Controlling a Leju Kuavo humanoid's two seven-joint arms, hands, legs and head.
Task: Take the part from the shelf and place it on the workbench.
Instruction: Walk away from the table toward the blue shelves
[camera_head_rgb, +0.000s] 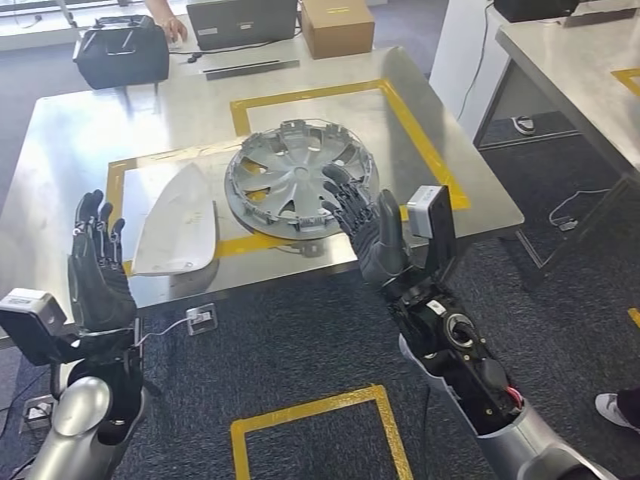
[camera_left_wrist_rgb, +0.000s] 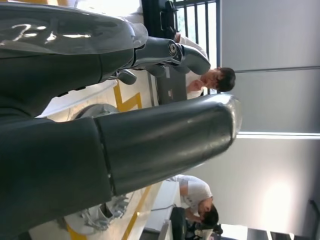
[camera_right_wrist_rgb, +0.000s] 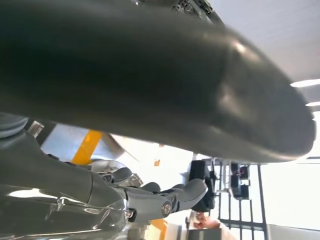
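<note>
A silver wheel cover (camera_head_rgb: 298, 178) lies flat on the steel workbench (camera_head_rgb: 75, 140), inside a yellow-taped rectangle. A white curved panel (camera_head_rgb: 175, 222) lies to its left on the same bench. My right hand (camera_head_rgb: 366, 225) hovers over the cover's near right rim, fingers spread, holding nothing. My left hand (camera_head_rgb: 96, 265) is raised at the bench's near left edge, fingers spread and empty, apart from both parts. The left wrist view shows the left hand (camera_left_wrist_rgb: 113, 130) close up with the wheel cover (camera_left_wrist_rgb: 94, 217) behind it. In the right wrist view, the right hand (camera_right_wrist_rgb: 151, 90) shows large and close.
At the bench's far side sit a black bag (camera_head_rgb: 121, 50), a laptop (camera_head_rgb: 241, 20) and a cardboard box (camera_head_rgb: 336, 25); a person's hand (camera_head_rgb: 170, 25) rests there. A second table (camera_head_rgb: 573, 70) stands to the right. Yellow floor tape (camera_head_rgb: 317, 425) marks the dark carpet below.
</note>
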